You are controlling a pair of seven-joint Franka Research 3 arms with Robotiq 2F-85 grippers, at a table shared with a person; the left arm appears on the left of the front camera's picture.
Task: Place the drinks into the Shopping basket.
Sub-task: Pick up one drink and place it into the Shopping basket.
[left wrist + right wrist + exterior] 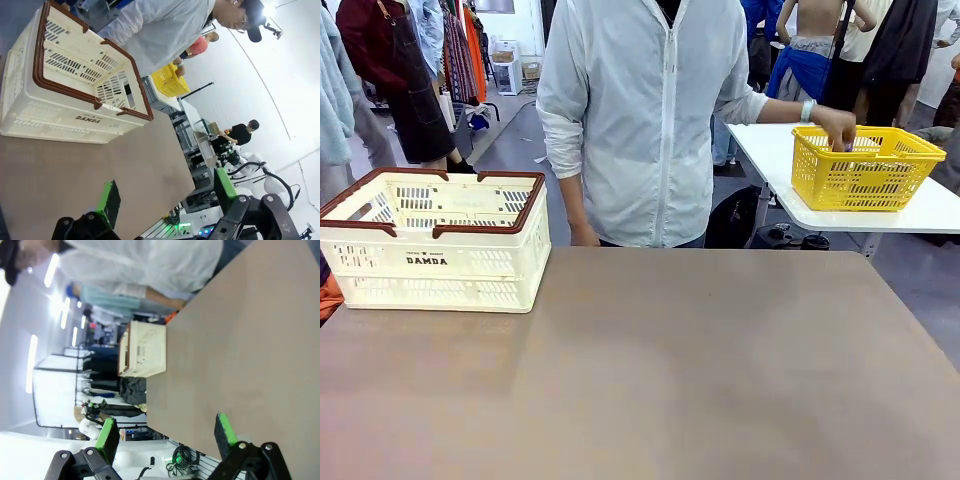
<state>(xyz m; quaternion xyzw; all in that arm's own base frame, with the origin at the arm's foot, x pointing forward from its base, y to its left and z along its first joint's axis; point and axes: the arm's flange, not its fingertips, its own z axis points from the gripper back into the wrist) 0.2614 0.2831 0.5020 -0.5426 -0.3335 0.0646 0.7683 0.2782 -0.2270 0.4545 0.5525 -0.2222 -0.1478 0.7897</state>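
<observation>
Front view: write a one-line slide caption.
A person's hand reaches into the yellow basket; the Shopping basket sits on the brown table.

A shop-like hall: hanging clothes [465, 55], yellow basket [850, 185].

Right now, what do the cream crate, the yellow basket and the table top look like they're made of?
Shopping basket: moulded plastic, matte cream with a brown rim, judging by the slotted walls and printed lettering. Yellow basket: probably plastic too, with an open mesh and a slight gloss. Table top: smooth grey-brown laminate or coated board, going by its even, faintly reflective surface.
</observation>
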